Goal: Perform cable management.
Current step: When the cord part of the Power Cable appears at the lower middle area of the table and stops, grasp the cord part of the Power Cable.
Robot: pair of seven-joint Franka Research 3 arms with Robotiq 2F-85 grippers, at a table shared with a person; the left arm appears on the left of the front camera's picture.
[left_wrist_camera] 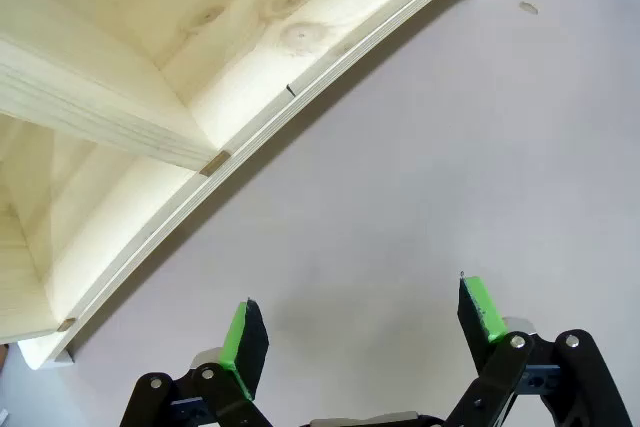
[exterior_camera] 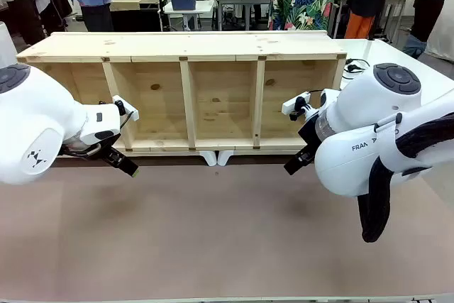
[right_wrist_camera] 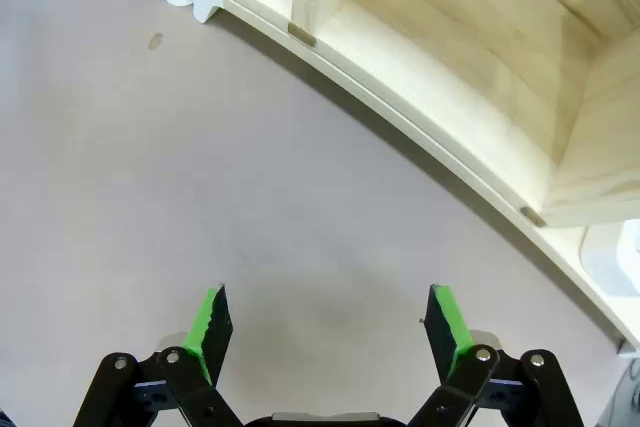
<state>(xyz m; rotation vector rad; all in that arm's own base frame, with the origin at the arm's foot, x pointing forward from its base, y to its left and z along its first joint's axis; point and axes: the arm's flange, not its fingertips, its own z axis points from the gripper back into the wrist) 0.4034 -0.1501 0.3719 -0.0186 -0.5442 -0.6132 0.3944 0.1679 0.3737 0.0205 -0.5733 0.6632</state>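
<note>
Holds nothing in the left gripper [left_wrist_camera: 360,322] or the right gripper [right_wrist_camera: 330,322], with green-padded fingers spread wide above the matte brown tabletop [exterior_camera: 227,232]. Faces the long open pale wooden shelf unit [exterior_camera: 152,47]. Locates the thin black cable [exterior_camera: 355,67] on the white surface [exterior_camera: 386,53] past the shelf's right end.

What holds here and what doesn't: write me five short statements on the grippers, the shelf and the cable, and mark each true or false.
1. The left gripper is open, with nothing between its pads. True.
2. The right gripper is shut. False: it is open and holds nothing.
3. The wooden shelf lies with its open side toward the robot. True.
4. The shelf has two compartments. False: three dividers make four.
5. The cable lies between the two grippers. False: it lies beyond the shelf's right end, on the white tabletop.
</note>
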